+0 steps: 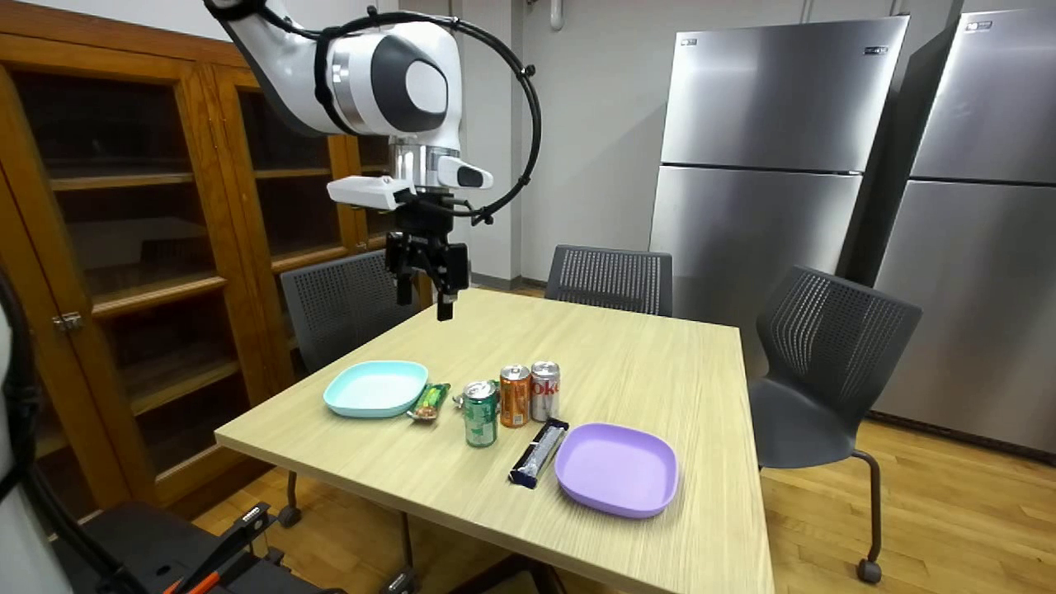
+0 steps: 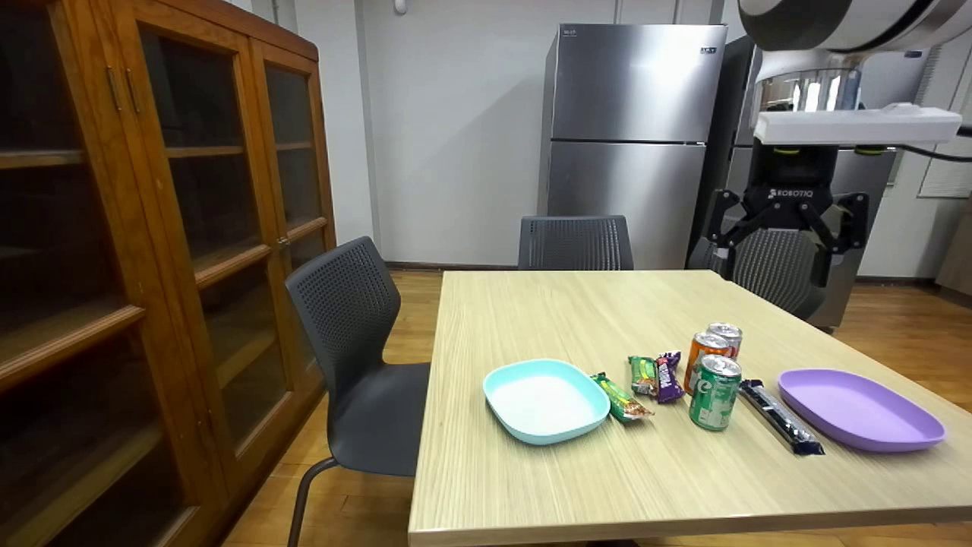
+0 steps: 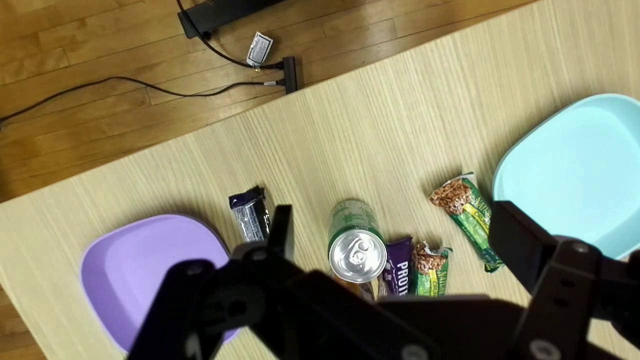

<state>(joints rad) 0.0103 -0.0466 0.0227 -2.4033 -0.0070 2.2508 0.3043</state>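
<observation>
Green soda can (image 3: pixel 357 242): upright on the table (image 1: pixel 652 371), framed in the wrist view between the fingers of the gripper (image 1: pixel 425 299). The gripper is fully spread, holds nothing and hangs well above the can; whether it is plumb over the lid, I cannot tell from where I stand. Just beside the can stands an orange soda can (image 1: pixel 516 400), contact unconfirmed, and past that a silver Coke can (image 1: pixel 545 394). On the can's side toward the turquoise plate (image 2: pixel 547 403) lie a purple protein bar (image 3: pixel 398 267) and a green granola bar (image 3: pixel 431 272), both near it; a second granola bar (image 3: pixel 469 218) lies farther out from it. On the can's opposite side is a dark-wrapped bar (image 2: pixel 781 418), with the purple plate (image 1: pixel 616 470) beyond. Assessment: any grip on the can is best begun by centring the spread fingers over its lid, then descending vertically. Room looks better on the dark-wrapped bar's side of the can than on the protein bar's. Chief hazard: a finger off line toppling the orange neighbour. Pressure should be modest, as the can's thin wall would probably dent.
</observation>
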